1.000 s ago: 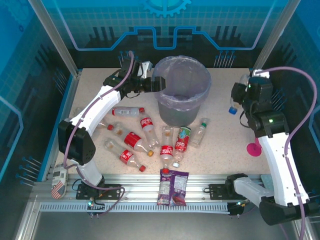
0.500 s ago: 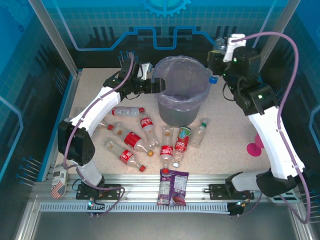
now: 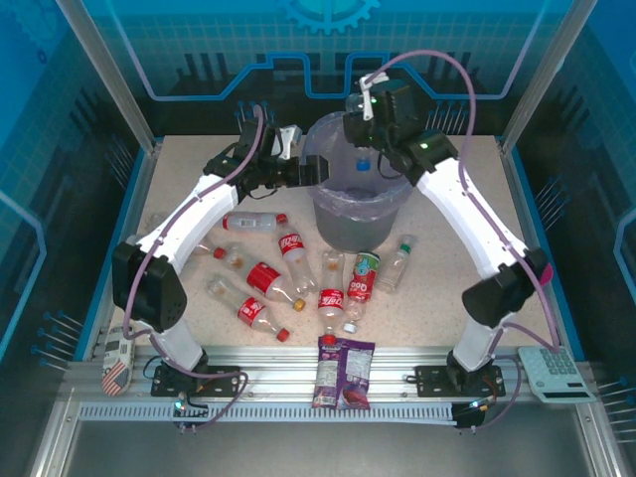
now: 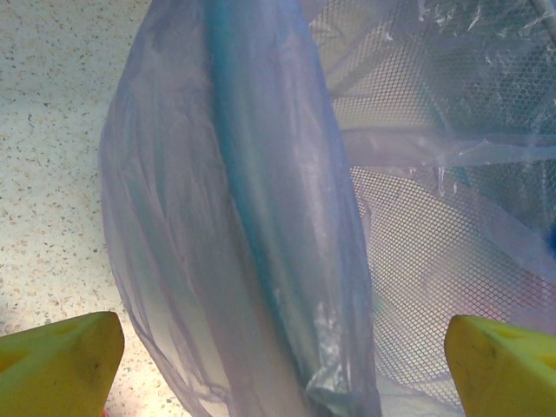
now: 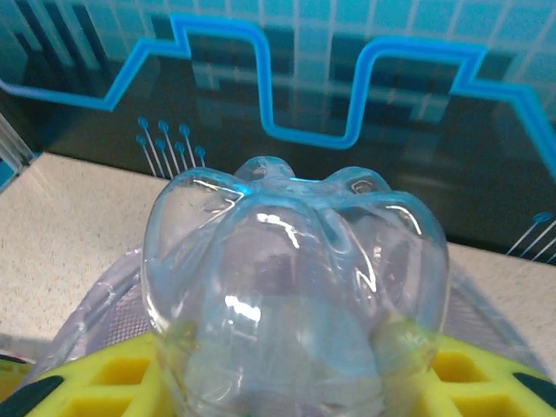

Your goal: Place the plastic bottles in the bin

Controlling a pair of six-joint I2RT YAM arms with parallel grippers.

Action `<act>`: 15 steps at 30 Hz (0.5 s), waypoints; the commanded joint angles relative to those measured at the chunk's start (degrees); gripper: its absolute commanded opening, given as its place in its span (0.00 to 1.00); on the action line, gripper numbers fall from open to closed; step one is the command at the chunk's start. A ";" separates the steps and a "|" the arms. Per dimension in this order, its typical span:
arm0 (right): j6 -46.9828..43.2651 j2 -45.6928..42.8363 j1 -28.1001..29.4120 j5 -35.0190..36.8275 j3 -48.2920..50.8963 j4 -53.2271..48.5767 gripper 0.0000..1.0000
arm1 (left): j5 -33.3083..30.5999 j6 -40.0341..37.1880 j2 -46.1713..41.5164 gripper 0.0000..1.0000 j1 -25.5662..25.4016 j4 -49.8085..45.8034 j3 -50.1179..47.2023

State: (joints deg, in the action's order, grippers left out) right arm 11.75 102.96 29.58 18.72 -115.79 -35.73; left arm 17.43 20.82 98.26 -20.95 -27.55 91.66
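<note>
The round grey bin [image 3: 361, 214], lined with a lilac bag, stands at the back middle of the table. My right gripper [image 3: 371, 121] hovers over its opening, shut on a clear bottle [image 3: 364, 149] whose blue cap points down into the bin. In the right wrist view the bottle's ridged base [image 5: 295, 287] sits between the yellow fingers [image 5: 104, 387]. My left gripper [image 3: 314, 169] is open at the bin's left rim. Its yellow fingertips [image 4: 61, 365] stand far apart on either side of the bag-covered rim [image 4: 252, 226]. Several bottles [image 3: 263, 278], mostly red-labelled, lie in front of the bin.
A flat purple snack packet [image 3: 343, 373] lies at the table's front edge. A calculator [image 3: 556, 373] rests at the front right, and a small flag-patterned object [image 3: 117, 360] at the front left. Glass walls close in the back and sides.
My right arm has swung from the table's right side to above the bin, carrying the blue-capped bottle. The left arm has stayed at the rim.
</note>
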 commanded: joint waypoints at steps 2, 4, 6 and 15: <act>1.76 4.33 0.48 -2.82 -3.41 -4.66 0.47 | 1.33 0.49 -2.53 0.96 0.26 1.10 -0.78; 2.58 5.74 0.34 -3.54 -2.92 -5.68 0.46 | 1.34 0.34 -2.63 0.96 0.21 1.07 -0.86; 3.20 6.88 0.22 -4.51 -1.96 -6.23 0.46 | 1.25 0.21 -2.62 0.96 0.23 1.05 -0.87; 3.64 12.64 -0.77 -7.11 -0.02 -8.09 0.46 | 1.14 -0.05 -2.63 0.96 0.26 0.92 -1.13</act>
State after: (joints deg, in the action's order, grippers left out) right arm 14.59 113.78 29.34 13.26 -116.57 -42.22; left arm 17.47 20.93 97.65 -20.95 -27.51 91.64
